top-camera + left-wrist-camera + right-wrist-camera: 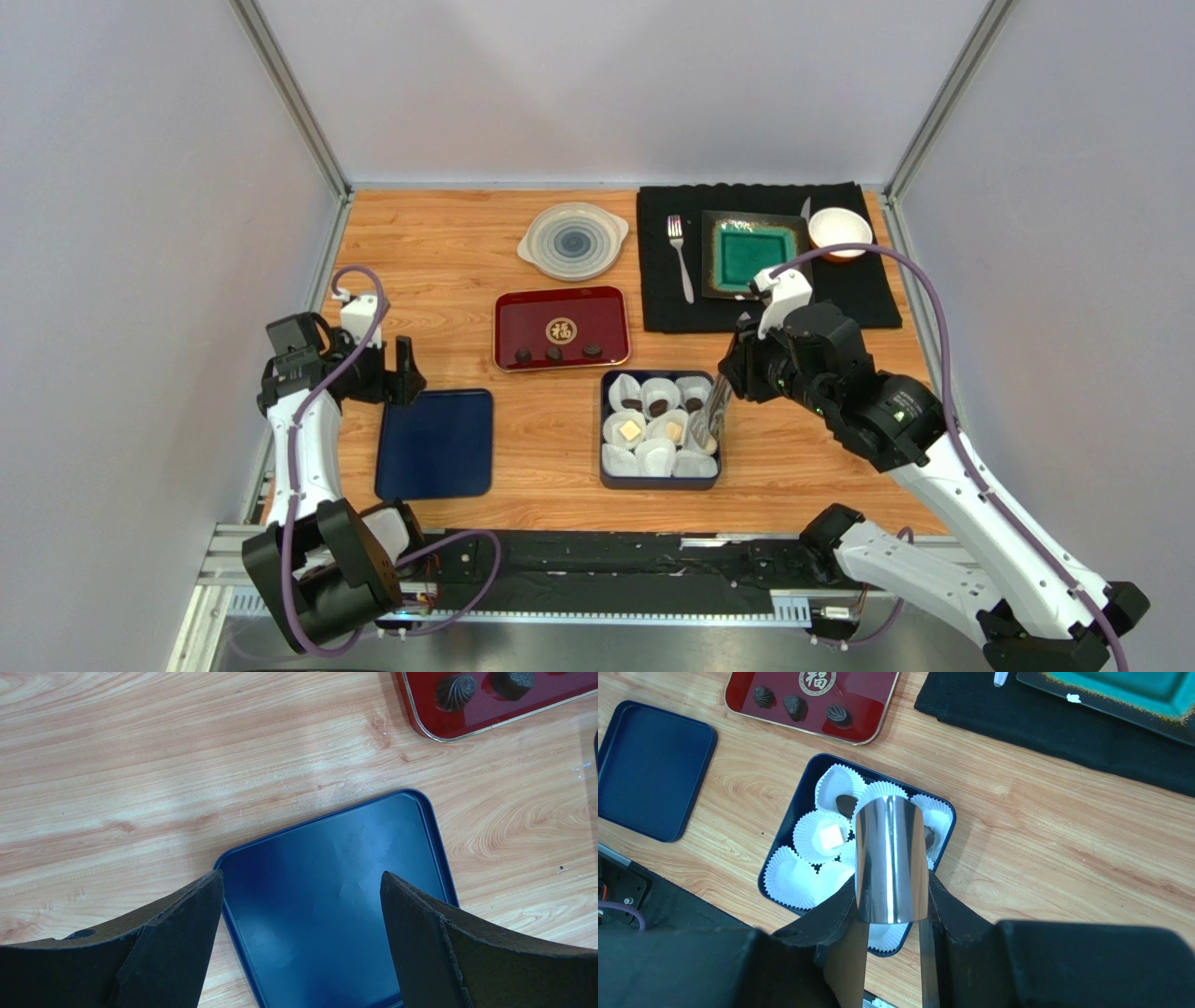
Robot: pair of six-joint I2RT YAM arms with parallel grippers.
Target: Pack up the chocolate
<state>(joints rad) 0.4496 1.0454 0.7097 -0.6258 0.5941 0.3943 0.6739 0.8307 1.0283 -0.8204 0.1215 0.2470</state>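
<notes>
Tongs [889,859] of polished steel sit clamped at their bend between the fingers of the right gripper [892,904], jaws narrow around the metal. We cannot tell whether the tong tips hold anything. The right arm rises from its base at the near right, slants up and left across the table edge, and bends its wrist down over the right side of the navy box [659,485]. Inside the box, crinkled white paper cups [788,875] are packed together; some carry chocolate, among them a cream square [830,837] and a dark piece [844,803]. Three more dark chocolates [556,353] lie in a row on the red tray [563,311], just beyond the box. The left arm stands upright along the table's left edge, its forearm turned right, with the left gripper [302,880] hanging above the far edge of the blue lid [330,913], jaws spread wide and holding nothing. We note a fork [680,255] on the black mat [870,301].
</notes>
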